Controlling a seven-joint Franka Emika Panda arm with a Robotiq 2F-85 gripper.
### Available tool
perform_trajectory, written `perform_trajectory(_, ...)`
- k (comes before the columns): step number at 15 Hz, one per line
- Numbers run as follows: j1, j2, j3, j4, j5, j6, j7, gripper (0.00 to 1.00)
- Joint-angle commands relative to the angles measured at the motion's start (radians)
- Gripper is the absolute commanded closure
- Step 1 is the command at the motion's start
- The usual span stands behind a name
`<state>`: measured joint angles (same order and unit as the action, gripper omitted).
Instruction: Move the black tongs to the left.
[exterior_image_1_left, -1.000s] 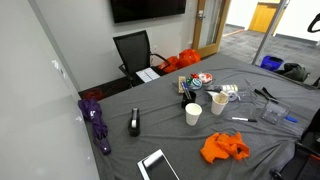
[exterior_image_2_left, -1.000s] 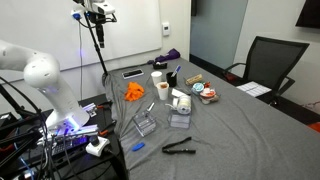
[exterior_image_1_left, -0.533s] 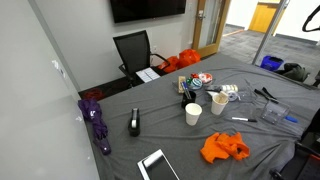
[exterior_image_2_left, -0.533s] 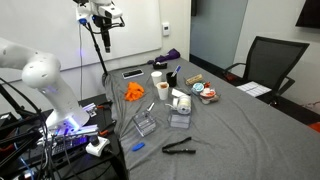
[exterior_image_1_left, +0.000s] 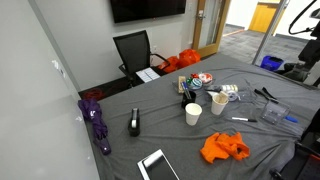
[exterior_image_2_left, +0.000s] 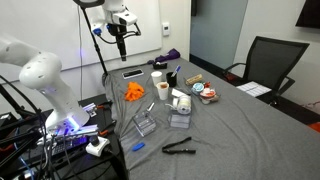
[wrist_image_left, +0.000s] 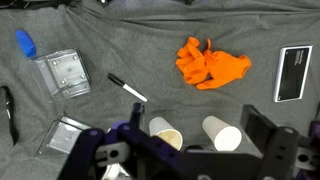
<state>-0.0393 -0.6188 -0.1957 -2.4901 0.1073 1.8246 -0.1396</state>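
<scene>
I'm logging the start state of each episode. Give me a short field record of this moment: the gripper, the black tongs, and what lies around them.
gripper: open, holding nothing, high above the table
black tongs: lying flat on the grey tablecloth near its edge, untouched
near the tongs: clear plastic container, blue cap
mid-table: white pen, orange gloves, two paper cups
task status: not begun, gripper far from the tongs

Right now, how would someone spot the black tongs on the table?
Start at the grey table and find the two clear plastic boxes. The black tongs lie flat between them and the table's edge: slim, all black, two thin arms.
</scene>
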Motion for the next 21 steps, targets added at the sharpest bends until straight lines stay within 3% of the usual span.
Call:
perform_trajectory(1, -0.032, 0.090, -0.005, 0.034, -0.027, 0.065, -0.039, 0.00)
perform_trajectory(4, -0.042, 0.121, -0.005, 0.028, -0.049, 0.163, -0.050, 0.00)
perform_trajectory(5, -0.037, 0.083, 0.005, 0.011, -0.023, 0.124, -0.020, 0.00)
perform_trajectory(12, -0.040, 0.107, 0.005, 0.019, -0.032, 0.151, -0.025, 0.00)
perform_trajectory(21, -0.093, 0.324, -0.195, 0.185, 0.085, 0.190, -0.166, 0.00)
